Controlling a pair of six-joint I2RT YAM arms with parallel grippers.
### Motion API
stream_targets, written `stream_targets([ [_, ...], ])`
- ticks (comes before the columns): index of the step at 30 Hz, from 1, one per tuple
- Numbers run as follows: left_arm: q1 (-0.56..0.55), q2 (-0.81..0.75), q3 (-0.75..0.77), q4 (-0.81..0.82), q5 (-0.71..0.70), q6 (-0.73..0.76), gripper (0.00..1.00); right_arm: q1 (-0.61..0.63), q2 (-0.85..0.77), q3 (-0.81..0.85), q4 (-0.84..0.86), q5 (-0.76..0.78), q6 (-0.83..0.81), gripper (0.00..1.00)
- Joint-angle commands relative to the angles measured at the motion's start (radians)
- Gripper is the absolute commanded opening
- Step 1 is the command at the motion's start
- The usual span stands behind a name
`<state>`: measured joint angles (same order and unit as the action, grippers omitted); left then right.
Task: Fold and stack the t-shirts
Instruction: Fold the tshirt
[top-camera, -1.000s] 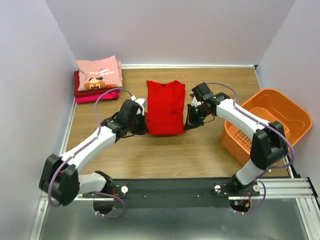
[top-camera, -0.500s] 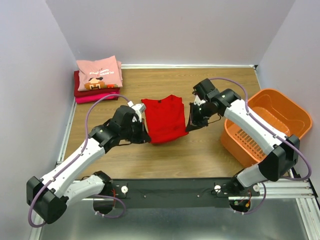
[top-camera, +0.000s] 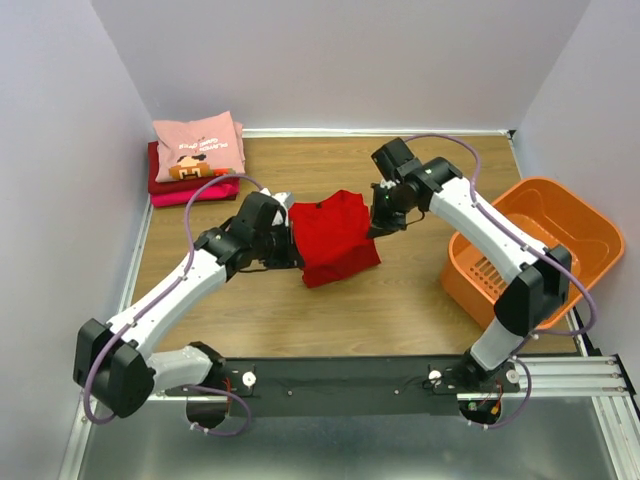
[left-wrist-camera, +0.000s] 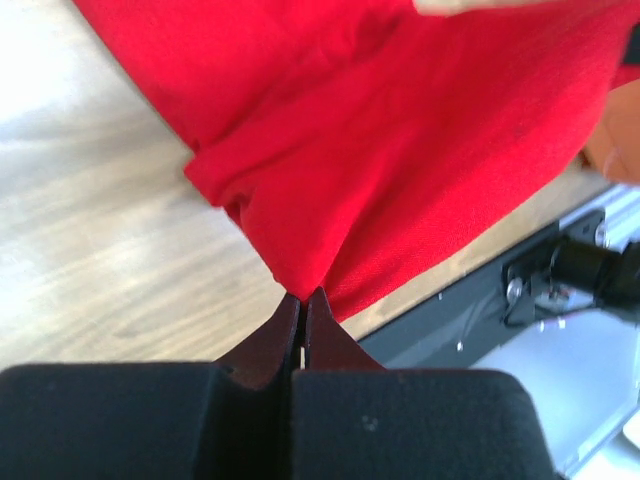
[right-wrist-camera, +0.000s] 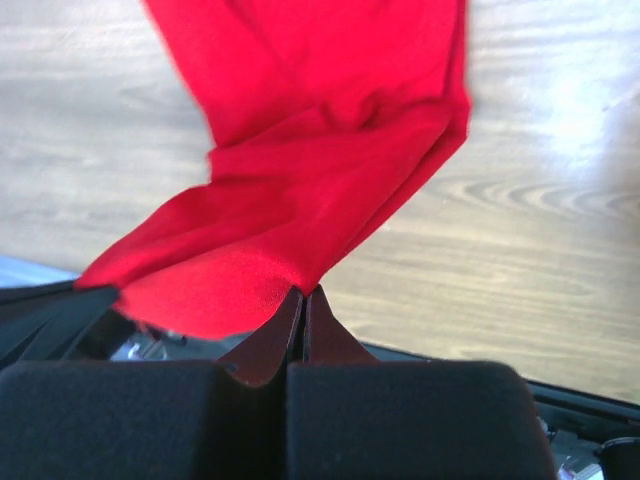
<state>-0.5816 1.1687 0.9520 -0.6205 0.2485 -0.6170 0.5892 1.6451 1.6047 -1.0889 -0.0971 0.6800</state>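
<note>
Cloth: a bright red t-shirt (top-camera: 335, 238), partly folded, hung low over the worktop (top-camera: 400, 300), left of the orange basket (top-camera: 470, 283). The left claw (left-wrist-camera: 303, 297) and right claw (right-wrist-camera: 303, 292) each pinched one side shut, seemingly to fold it in place.

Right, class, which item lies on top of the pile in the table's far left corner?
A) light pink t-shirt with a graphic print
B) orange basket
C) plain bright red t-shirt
A: the light pink printed t-shirt lies uppermost, over a dark red t-shirt and a magenta t-shirt.
</note>
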Motion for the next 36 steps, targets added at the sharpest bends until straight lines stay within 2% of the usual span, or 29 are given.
stream_targets([
  [1, 0.034, 0.048, 0.033, 0.045, 0.0, 0.033, 0.0, -0.012, 0.054, 0.069, 0.023, 0.115, -0.023, 0.0],
  [16, 0.143, 0.29, 0.172, 0.123, 0.063, 0.163, 0.0, -0.092, 0.284, 0.283, 0.081, 0.189, -0.114, 0.0],
  [24, 0.206, 0.394, 0.209, 0.169, 0.084, 0.18, 0.0, -0.127, 0.444, 0.474, 0.089, 0.172, -0.161, 0.0],
  [36, 0.293, 0.535, 0.298, 0.229, 0.087, 0.183, 0.0, -0.147, 0.633, 0.65, 0.118, 0.163, -0.175, 0.01],
])
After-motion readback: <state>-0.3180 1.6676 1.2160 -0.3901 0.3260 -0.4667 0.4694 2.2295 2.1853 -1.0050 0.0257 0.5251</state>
